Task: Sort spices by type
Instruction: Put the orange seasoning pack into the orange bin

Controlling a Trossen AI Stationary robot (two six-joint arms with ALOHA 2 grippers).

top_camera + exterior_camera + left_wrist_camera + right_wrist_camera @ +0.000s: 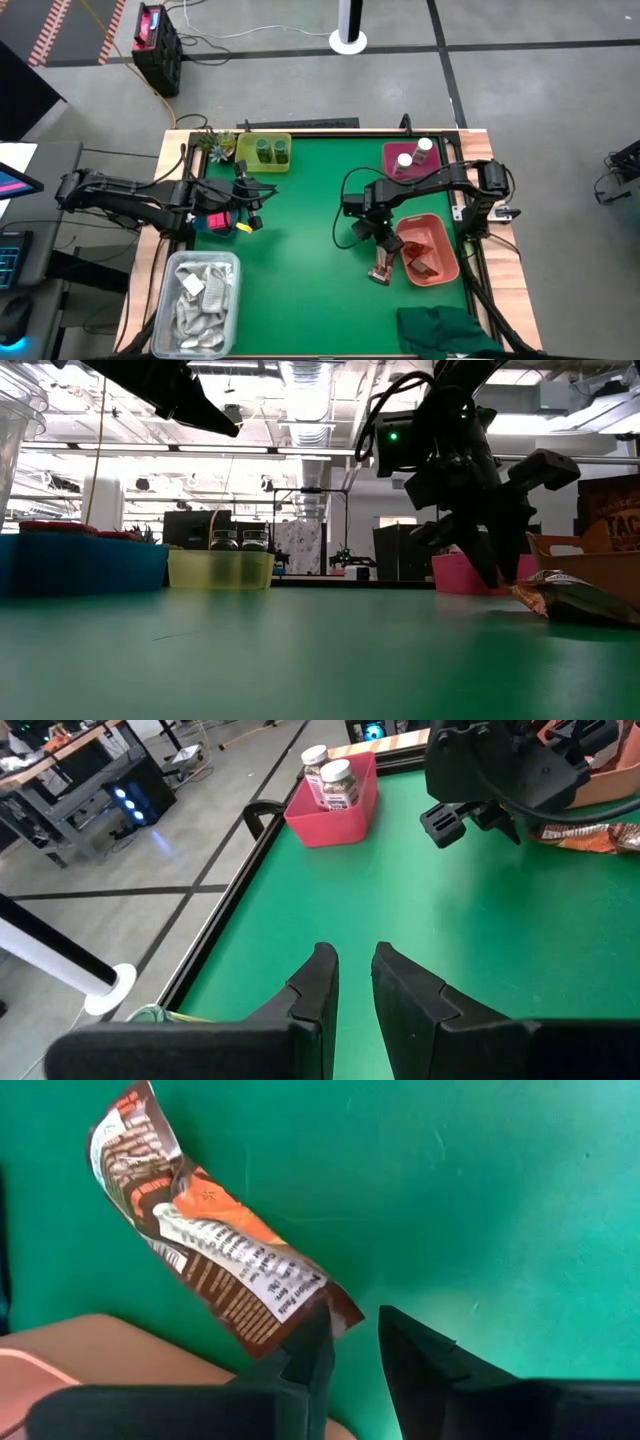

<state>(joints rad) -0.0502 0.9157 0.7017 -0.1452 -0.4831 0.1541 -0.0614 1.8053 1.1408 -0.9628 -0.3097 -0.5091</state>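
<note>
brown sachet [215, 1250] on desk [310, 230] beside orange tray [440, 262] | our right gripper [350, 1335] above it, fingers released | left gripper [352, 982] fingers parted, empty

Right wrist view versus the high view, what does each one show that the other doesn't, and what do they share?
Only the right wrist view shows the printed text on the brown sachet.

Only the high view shows the left tool, the two green jars in a yellow bin, the two white-capped bottles in a pink bin, the blue bin and the tub of white rags.

Both show the right tool above the sachet on the green mat, beside the salmon tray.
</note>
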